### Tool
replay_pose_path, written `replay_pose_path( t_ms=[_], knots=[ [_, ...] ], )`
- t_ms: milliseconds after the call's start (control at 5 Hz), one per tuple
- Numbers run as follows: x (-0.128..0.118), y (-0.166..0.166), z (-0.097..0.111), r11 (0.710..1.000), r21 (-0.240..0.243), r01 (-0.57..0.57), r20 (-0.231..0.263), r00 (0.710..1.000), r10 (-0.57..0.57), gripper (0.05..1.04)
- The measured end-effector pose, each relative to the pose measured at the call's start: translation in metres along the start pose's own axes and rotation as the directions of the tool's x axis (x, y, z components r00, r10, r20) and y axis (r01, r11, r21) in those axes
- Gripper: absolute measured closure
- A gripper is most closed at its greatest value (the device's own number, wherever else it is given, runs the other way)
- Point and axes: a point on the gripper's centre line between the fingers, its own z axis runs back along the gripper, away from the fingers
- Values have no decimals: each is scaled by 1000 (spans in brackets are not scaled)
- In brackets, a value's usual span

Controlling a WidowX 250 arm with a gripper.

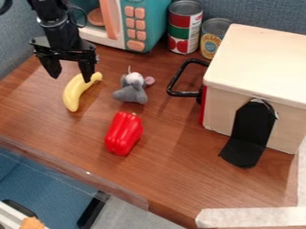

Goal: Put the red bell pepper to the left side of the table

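The black gripper [70, 76] hangs at the upper left of the camera view, its two fingers spread apart with nothing between them. Its right fingertip is close to the top end of the yellow banana. A red bell pepper [124, 133] lies on the brown wooden table [173, 174], near the middle of the view, below and to the right of the gripper and apart from it.
A banana [78, 91] and a grey toy mouse [132, 88] lie behind the pepper. At the back stand a toy microwave [136, 22] and two cans [184, 27]. A wooden box [251, 67] with a black handle [182, 93] is on the right.
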Motion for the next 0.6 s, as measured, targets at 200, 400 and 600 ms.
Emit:
replay_pose_path(
  t_ms=[200,400,600],
  knots=[
    [-7,-3,-10,1000,-11,-1,-38,999,0,83],
    [-35,-14,5,999,-35,18,-59,998,-20,83],
    [-58,-20,32,999,-9,49,-23,999,-49,83]
  ],
)
